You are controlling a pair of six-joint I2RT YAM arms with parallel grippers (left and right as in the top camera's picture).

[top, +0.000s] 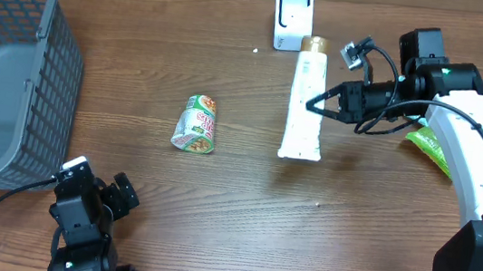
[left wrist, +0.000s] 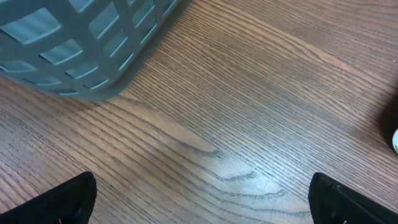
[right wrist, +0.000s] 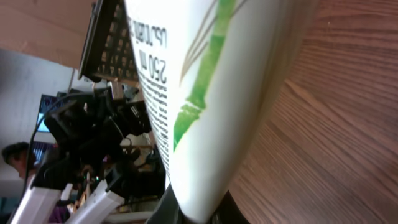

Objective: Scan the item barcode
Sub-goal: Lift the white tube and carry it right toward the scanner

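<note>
**Right Arm Had the Tube, Scanner Lay at Its Twelve**

In the overhead view the white tube (top: 305, 106) lay near the middle of the wooden surface (top: 214, 214), a little toward three o'clock. Its long axis ran from twelve to six, with the gold cap (top: 314, 43) at the twelve o'clock end. The cap sat just beside the lower corner of the white scanner (top: 291, 18), which stood at about eleven o'clock from it.

The right fingers (top: 316, 105) reached in from the tube's three o'clock side and were pressed together on its edge about midway along. In the right wrist view the printed face and green bamboo stem of the tube filled the frame above those fingers (right wrist: 193, 214). No barcode could be made out there. Whether the tube rested on the wood or hung just clear of it could not be told.

The left fingers (top: 101, 183) were spread wide over bare wood at the surface's seven o'clock corner, well apart from the tube and holding nothing. The right arm was therefore much the nearer. The coming move probably hinged on carrying the tube toward twelve and turning its coded side to the scanner's window.

A grey basket (top: 2, 72) stood at nine o'clock. A small green-and-white can (top: 196, 123) lay at the tube's nine, and a green packet (top: 429, 144) lay under the right arm.
</note>
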